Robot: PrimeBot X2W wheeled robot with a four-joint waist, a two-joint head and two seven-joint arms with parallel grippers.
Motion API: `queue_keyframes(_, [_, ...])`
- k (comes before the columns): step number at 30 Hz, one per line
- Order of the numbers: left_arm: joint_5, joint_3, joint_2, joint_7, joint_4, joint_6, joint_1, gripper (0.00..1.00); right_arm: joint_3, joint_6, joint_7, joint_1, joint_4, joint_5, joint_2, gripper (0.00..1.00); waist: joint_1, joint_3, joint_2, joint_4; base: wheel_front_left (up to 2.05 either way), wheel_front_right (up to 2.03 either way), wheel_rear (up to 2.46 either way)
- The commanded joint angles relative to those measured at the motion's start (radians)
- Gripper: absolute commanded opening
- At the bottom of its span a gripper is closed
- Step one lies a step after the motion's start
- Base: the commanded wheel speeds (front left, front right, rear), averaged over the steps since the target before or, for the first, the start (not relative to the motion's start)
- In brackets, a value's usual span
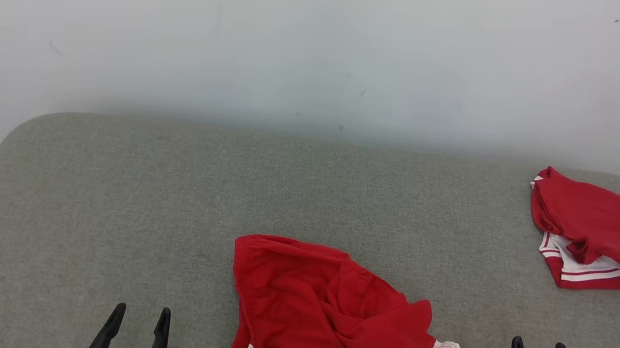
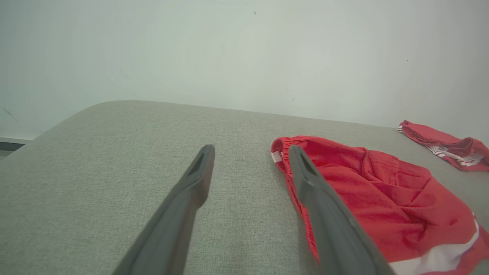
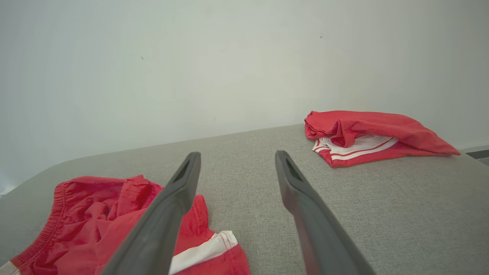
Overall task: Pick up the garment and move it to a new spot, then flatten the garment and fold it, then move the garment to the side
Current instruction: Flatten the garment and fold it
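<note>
Garment [image 1: 318, 309] lies crumpled at near centre of the desk [image 1: 108, 203], between the left gripper [image 1: 144, 310] and right gripper [image 1: 539, 343], both spread wide and holding nothing; flattening would go best by pinching the waistband [image 2: 280, 147] at both corners and drawing it apart.

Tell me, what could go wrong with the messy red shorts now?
1. The crumpled shorts lie bunched with layers overlapping, so the open left hand or right hand might pinch just one layer and leave them tangled.
2. A second red garment sits by the right end of the table; moving the shorts that way could bump it or mix the two up.
</note>
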Motion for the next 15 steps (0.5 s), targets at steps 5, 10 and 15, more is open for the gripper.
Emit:
queue_keyframes(5, [0.017, -0.001, -0.001, 0.0, -0.005, -0.004, 0.012, 1.0, 0.004, -0.002, 0.0, 0.032, -0.027, -0.026, 0.01, 1.0, 0.0001, -0.002, 0.0, -0.004, 0.0, 0.0, 0.0])
queue_keyframes(10, [0.04, 0.014, 0.008, 0.0, -0.008, 0.004, 0.018, 1.0, 0.02, -0.002, 0.0, 0.05, -0.035, -0.044, 0.009, 1.0, 0.0001, -0.012, 0.0, -0.004, 0.0, 0.0, 0.0])
queue_keyframes(15, [0.045, 0.038, 0.02, 0.0, -0.016, 0.014, 0.03, 1.0, 0.036, -0.002, 0.0, 0.069, -0.028, -0.049, 0.007, 1.0, 0.0001, -0.028, 0.0, 0.0, 0.0, 0.0, 0.0])
